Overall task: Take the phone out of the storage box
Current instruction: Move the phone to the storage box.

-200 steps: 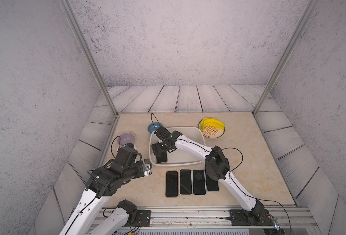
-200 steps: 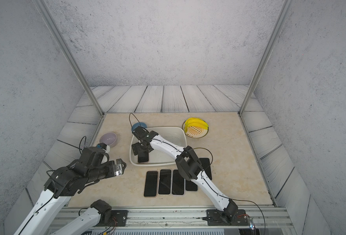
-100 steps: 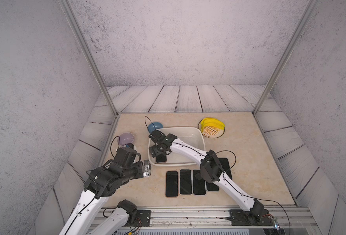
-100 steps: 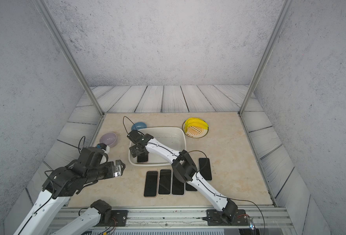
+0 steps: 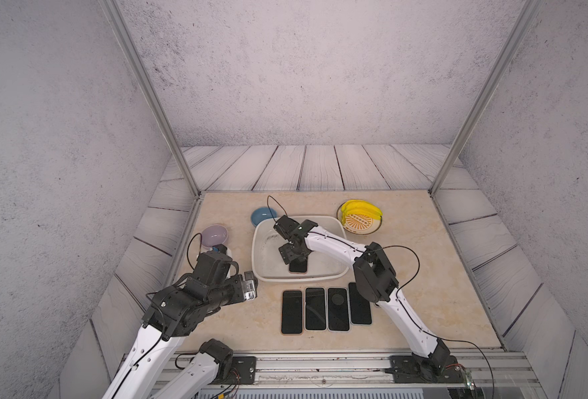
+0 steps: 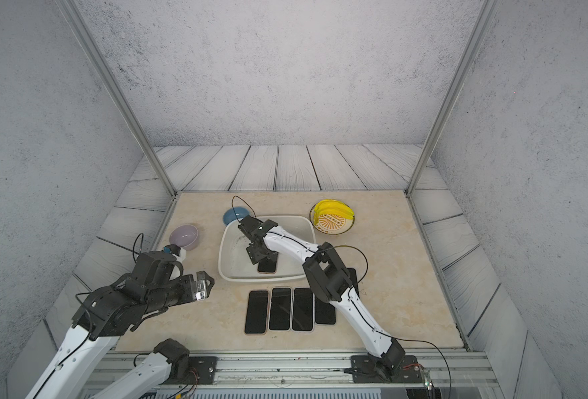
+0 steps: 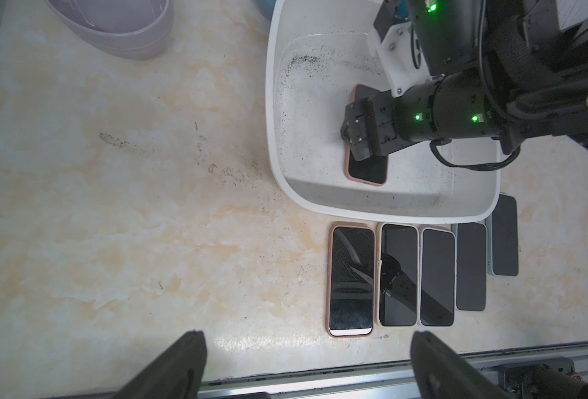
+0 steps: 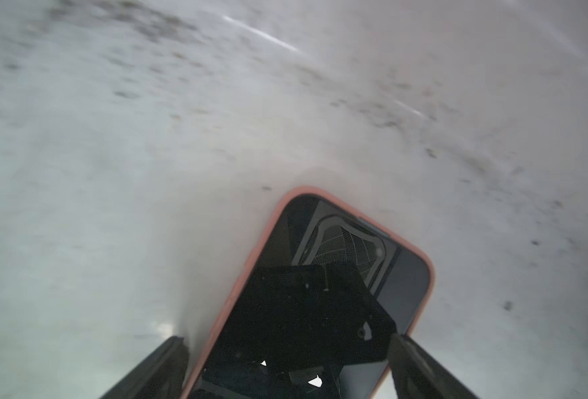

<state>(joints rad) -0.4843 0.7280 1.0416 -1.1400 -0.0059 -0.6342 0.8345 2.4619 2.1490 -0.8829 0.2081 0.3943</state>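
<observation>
The storage box (image 5: 299,278) (image 6: 261,278) (image 7: 389,212) is a shallow white tub with dark specks, in the middle of the table. One phone (image 5: 298,267) (image 6: 267,266) (image 7: 368,171) (image 8: 320,293), black-screened in a pink case, lies flat on its floor near the front wall. My right gripper (image 5: 294,256) (image 6: 261,257) (image 7: 354,146) (image 8: 285,338) reaches down into the box and straddles the phone. One finger is against the case's edge, and a narrow gap shows at the other. My left gripper (image 5: 251,286) (image 6: 205,284) (image 7: 308,333) hovers open and empty left of the box.
Several black phones (image 5: 315,309) (image 6: 278,309) (image 7: 399,276) lie in a row on the table right in front of the box. A blue bowl (image 5: 261,216) stands behind the box, a lilac bowl (image 5: 214,235) to its left, and a plate of bananas (image 5: 359,217) at the back right.
My right gripper has shifted to the right inside the box, and the phone under it now lies further right too. The left arm has barely moved.
</observation>
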